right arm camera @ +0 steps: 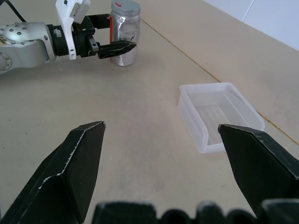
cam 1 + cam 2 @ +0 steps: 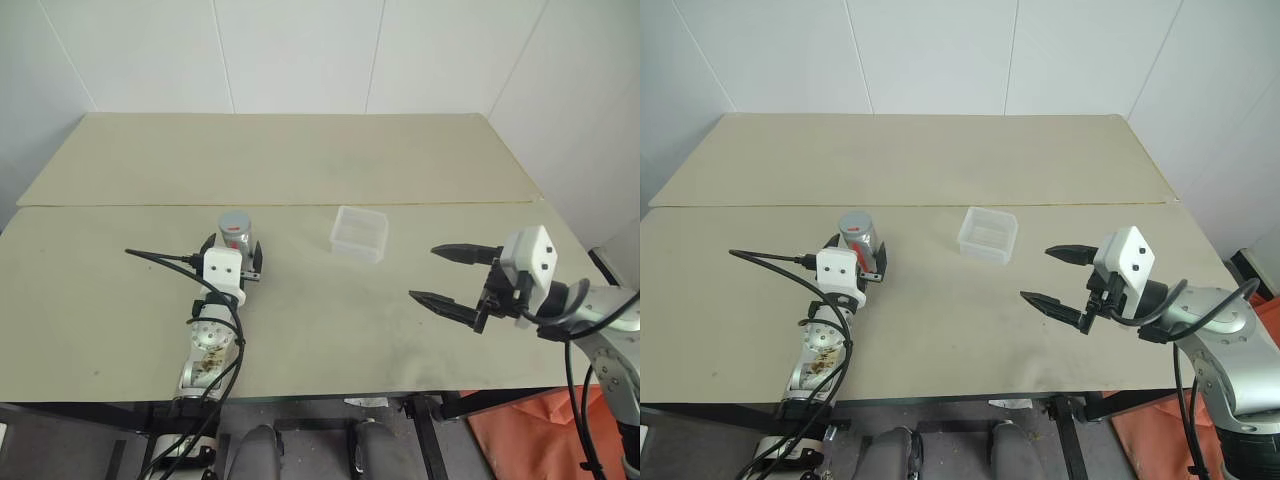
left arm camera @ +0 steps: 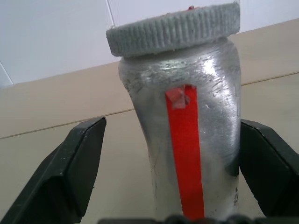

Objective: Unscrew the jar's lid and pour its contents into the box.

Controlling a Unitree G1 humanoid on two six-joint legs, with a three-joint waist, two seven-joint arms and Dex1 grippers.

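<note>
Silvery jar (image 2: 236, 234) stands upright toward the desk's (image 2: 300, 320) left edge, grey lid (image 3: 174, 29) on. We bracket it with our left gripper (image 3: 168, 158), jaws unclosed; our right gripper (image 2: 452, 276) waits agape. Next: clamp, then unscrew. Clear box (image 2: 359, 232) sits mid-desk.

A silvery jar (image 3: 187, 140) with a red stripe and grey lid (image 3: 175, 28); clear box (image 2: 359, 233); beige table (image 2: 300, 160).
</note>
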